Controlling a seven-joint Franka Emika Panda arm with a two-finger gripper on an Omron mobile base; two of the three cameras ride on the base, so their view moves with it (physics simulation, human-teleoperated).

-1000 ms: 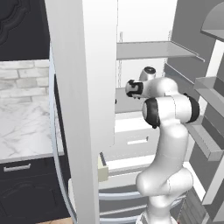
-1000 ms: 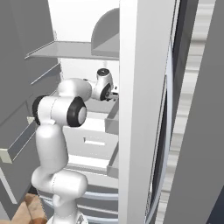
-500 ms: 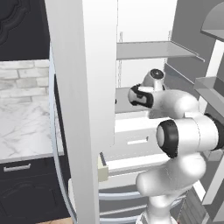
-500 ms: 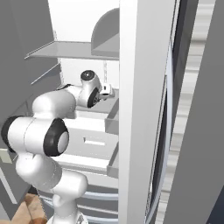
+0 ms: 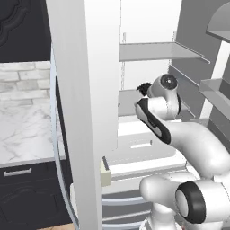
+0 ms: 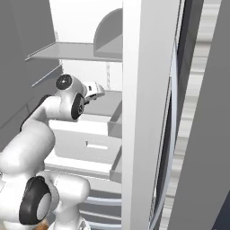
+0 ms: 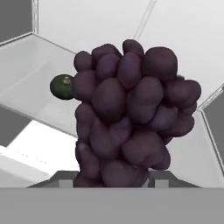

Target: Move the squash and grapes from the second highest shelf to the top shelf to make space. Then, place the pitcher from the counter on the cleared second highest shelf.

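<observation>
Seen from the hand, the dark purple grapes (image 7: 131, 118) loom large and close, with my gripper (image 7: 113, 181) shut on the cluster's lower part; the finger tips are mostly hidden by it. Behind them a small round dark green squash (image 7: 62, 86) rests on the second highest shelf (image 7: 30, 83). In the left base view my gripper (image 5: 143, 88) holds the grapes (image 5: 143, 86) just above the second highest shelf (image 5: 128, 96) and below the top shelf (image 5: 152, 51). From the right base, the hand (image 6: 93, 90) reaches over that shelf (image 6: 105, 102). The pitcher is out of view.
A white drawer (image 5: 139, 144) juts out under the second highest shelf. The fridge's white door (image 5: 85, 112) stands close on the left, with the marble counter (image 5: 22, 130) beyond it. Grey door shelves (image 5: 215, 90) hang on the right.
The arm's elbow has swung down and toward the base while the hand stayed inside the fridge above the second highest shelf, rising slightly with the grapes.
</observation>
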